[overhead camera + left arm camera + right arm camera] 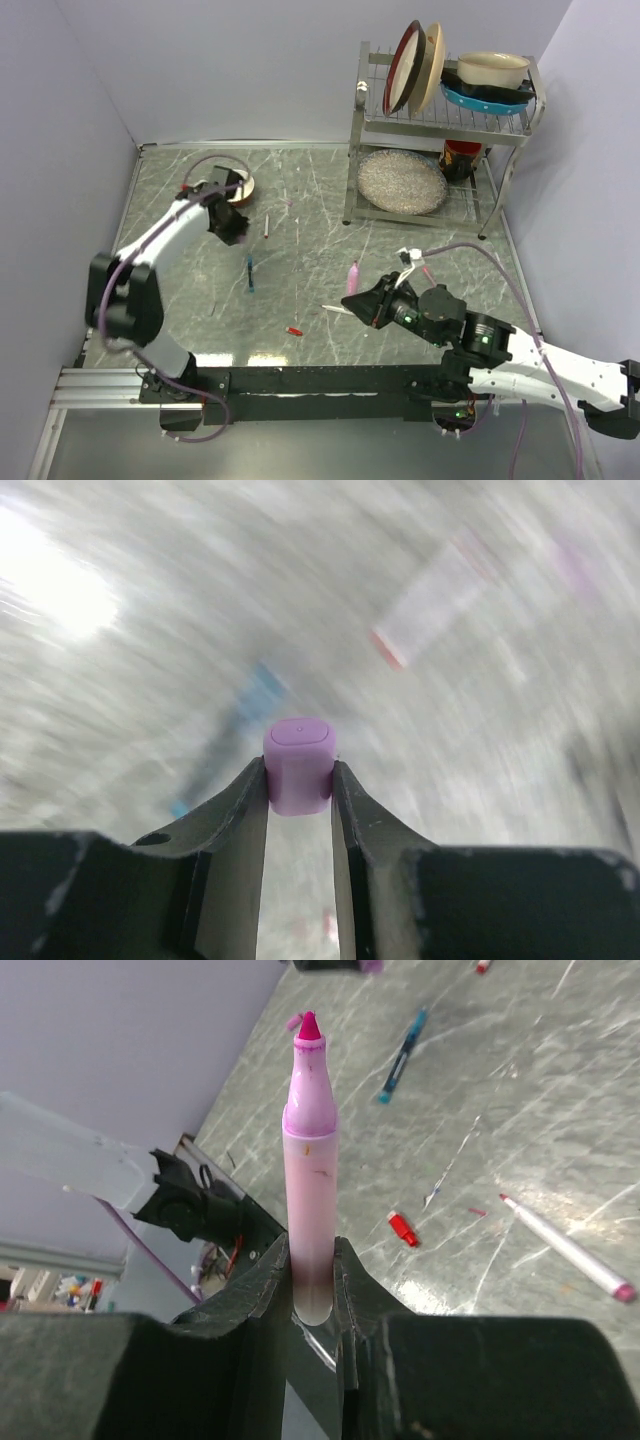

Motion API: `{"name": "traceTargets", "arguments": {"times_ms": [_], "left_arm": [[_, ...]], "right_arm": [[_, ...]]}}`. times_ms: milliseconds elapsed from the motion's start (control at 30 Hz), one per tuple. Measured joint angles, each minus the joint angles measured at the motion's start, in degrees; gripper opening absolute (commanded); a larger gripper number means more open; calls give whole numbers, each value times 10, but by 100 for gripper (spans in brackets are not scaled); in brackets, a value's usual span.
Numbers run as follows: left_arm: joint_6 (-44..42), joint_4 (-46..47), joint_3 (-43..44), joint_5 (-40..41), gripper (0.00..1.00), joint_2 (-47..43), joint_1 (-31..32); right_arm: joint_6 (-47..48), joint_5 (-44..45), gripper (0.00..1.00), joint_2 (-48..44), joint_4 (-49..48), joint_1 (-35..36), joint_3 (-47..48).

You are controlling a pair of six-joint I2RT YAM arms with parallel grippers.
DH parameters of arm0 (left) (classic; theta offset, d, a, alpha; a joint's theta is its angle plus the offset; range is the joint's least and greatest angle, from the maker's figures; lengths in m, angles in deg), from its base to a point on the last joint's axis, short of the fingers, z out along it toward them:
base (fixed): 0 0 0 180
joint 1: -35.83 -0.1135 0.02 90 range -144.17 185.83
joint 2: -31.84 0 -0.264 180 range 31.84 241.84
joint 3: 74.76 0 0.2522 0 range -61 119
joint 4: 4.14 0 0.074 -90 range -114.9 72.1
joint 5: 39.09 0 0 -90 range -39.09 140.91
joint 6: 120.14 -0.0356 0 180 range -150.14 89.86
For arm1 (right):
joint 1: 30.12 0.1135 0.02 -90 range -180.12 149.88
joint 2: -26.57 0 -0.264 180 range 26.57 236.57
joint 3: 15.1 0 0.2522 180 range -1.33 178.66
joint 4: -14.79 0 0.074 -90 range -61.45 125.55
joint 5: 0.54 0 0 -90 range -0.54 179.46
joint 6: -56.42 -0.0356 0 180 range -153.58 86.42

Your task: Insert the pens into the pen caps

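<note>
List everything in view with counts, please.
pink pen: 1, pink, uncapped, held
lilac cap: 1, lilac, held
teal pen: 1, teal, centre
white pen: 1, white, far centre
pink-tipped pen: 1, white, near centre
red cap: 1, red, near centre
bowl: 1, tan, far left
dish rack: 1, metal, far right
dishes: about six, mixed colours, in rack
left hand: 1, black, shut on lilac cap
right hand: 1, black, shut on pink pen

robot lab test cell, not a home: grey marbled table (200, 300) boxed in by plain lilac walls (230, 70), bare metal rail (100, 385) along the near edge, loose cables (480, 248), one dish rack (440, 125) with plates (408, 65).
</note>
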Motion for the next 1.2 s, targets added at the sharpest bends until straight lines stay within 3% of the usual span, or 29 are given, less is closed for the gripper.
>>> {"name": "traceTargets", "arguments": {"times_ms": [233, 500, 767, 1200], "left_arm": [[-82, 108, -87, -73, 1, -199, 132], [-133, 262, -230, -189, 1, -430, 169], [-143, 281, -252, -238, 1, -480, 170], [-144, 261, -260, -247, 1, -491, 170]], "right_arm": [[2, -75, 0, 96, -74, 0, -5], [10, -144, 0, 197, -133, 0, 8], [10, -182, 0, 277, -193, 0, 40], [10, -192, 0, 339, -198, 0, 107]]}}
